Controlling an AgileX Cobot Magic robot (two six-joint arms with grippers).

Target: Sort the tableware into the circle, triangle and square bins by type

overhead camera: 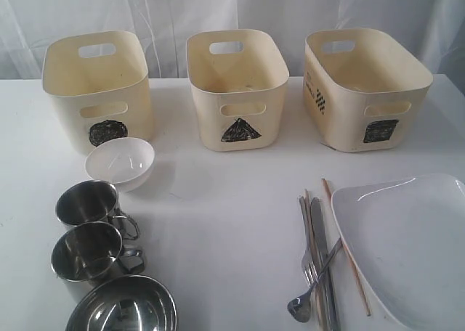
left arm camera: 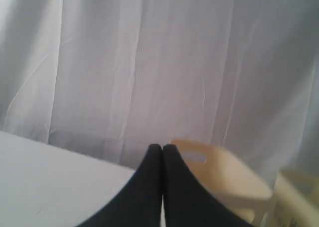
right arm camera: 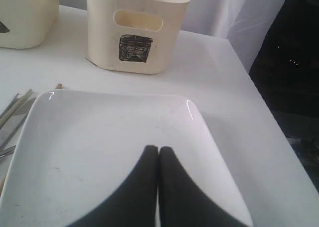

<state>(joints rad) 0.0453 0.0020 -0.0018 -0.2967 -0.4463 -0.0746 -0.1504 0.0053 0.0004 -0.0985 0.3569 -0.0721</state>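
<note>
Cream rounded tubs, glossy white rounded-square plate, shiny steel mugs

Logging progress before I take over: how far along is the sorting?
Done: nothing visible in the circle bin, triangle bin or square bin. In hand: nothing; left gripper and right gripper are shut and empty, the right above the plate. Left: that plate, both mugs, steel bowl, small white bowl, fork, knife, spoon, chopsticks, all on the table.

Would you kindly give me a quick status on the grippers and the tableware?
Left gripper shut, empty. Right gripper shut, over plate. Tableware on table, unsorted. No obstruction seen.
</note>
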